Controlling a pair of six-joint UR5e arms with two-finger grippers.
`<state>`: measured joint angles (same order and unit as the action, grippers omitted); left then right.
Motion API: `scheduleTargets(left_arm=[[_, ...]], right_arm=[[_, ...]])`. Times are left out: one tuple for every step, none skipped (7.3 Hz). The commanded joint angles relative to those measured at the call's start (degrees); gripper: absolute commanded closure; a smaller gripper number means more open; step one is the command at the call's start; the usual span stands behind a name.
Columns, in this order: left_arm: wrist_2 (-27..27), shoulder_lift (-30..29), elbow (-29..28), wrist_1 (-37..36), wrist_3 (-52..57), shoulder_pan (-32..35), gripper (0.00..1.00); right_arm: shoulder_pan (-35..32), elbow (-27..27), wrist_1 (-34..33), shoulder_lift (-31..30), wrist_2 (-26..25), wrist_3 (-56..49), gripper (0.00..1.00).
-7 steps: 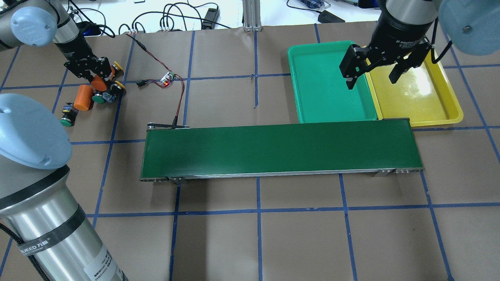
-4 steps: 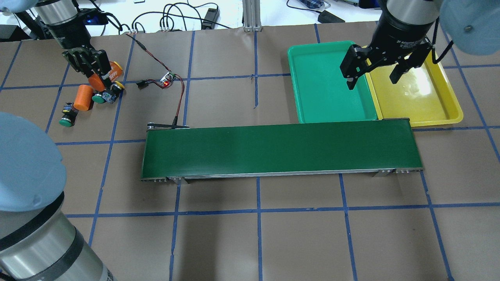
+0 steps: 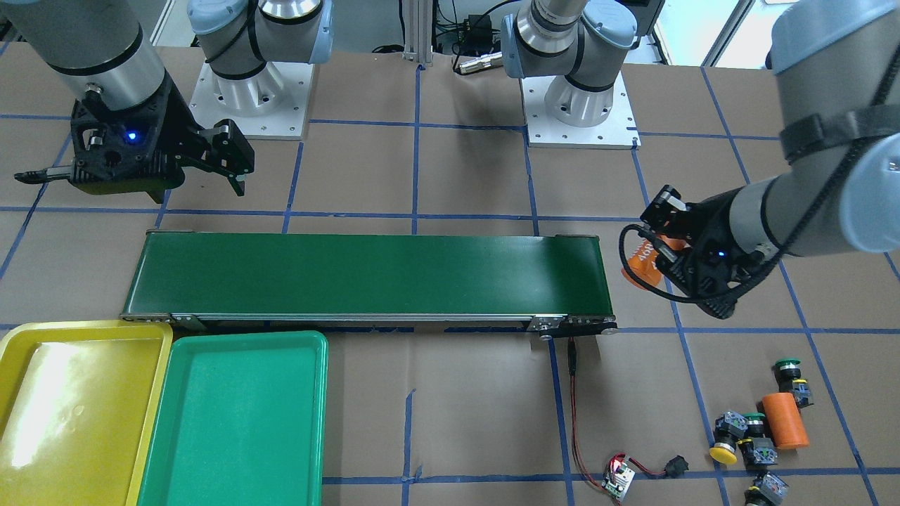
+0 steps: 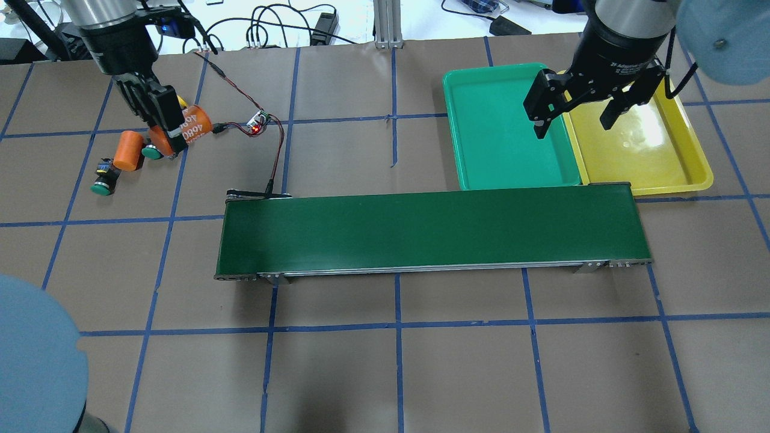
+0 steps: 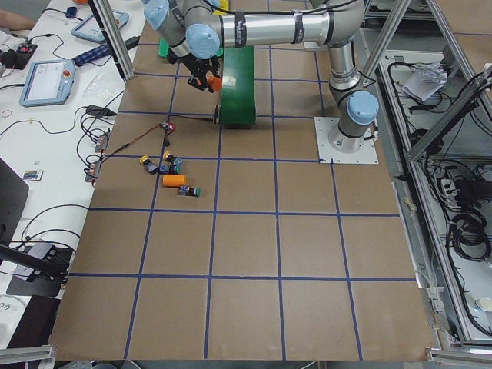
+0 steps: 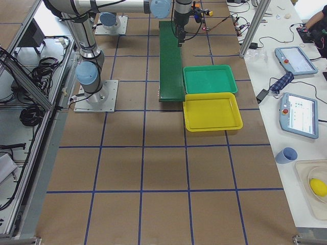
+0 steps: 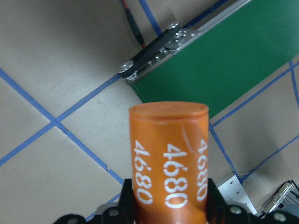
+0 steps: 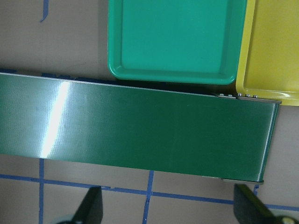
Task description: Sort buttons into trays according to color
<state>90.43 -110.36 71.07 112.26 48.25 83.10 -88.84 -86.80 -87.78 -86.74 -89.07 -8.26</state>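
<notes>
1. Four buttons (image 3: 756, 430) are lying on their sides at the table's far left, well apart from both trays. We are counting two green caps and one yellow. The fourth is sitting at the front view's bottom edge, too cropped to tell its colour. A loose orange cylinder (image 4: 128, 150) is lying among them, just beside one green cap.
2. We are judging the buttons light and rigid, with slick domed caps that are likely to roll or slip. The black collar or the squarish contact block is looking like the safer place to pinch.
3. The left gripper (image 4: 171, 127) is clamped on a second orange cylinder (image 7: 168, 158) marked 4680 and is holding it off the table near one end of the conveyor belt. It is no button, so we are expecting to set it aside.
4. Next, a circuit board (image 4: 258, 123) and its red wires are crowding the cluster's right. The conveyor belt (image 4: 433, 231) is standing as a raised edge across the middle.
5. The right gripper (image 4: 572, 123) is hanging spread wide and holding nothing, over the conveyor belt. Neither tray is holding a button. Their raised rims are calling for a drop from above, and the broadest free room is lying on the belt's near side.
</notes>
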Motion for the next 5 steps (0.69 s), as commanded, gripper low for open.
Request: scheduleTargets(left_arm=[[0.3,7.4,15.2,-13.0,2.1,2.2,1.0],[-0.1,11.5,21.8,-20.1,11.1,2.2,1.0],[-0.4,14.5,28.1,-27.5,19.2,2.2,1.0],[-0.6,15.3,33.3,-35.3,22.0,2.3,1.0],[-0.2,15.8,37.5,-43.0,27.5,3.2,1.0]], right_arm=[[0.0,0.0,0.0,-0.1,0.0,0.0,0.0],[0.0,0.0,0.0,-0.1,0.0,0.0,0.0],[0.1,0.0,0.0,-0.1,0.0,0.0,0.0],[0.1,0.0,0.0,-0.1,0.0,0.0,0.0],[0.0,0.0,0.0,-0.1,0.0,0.0,0.0]])
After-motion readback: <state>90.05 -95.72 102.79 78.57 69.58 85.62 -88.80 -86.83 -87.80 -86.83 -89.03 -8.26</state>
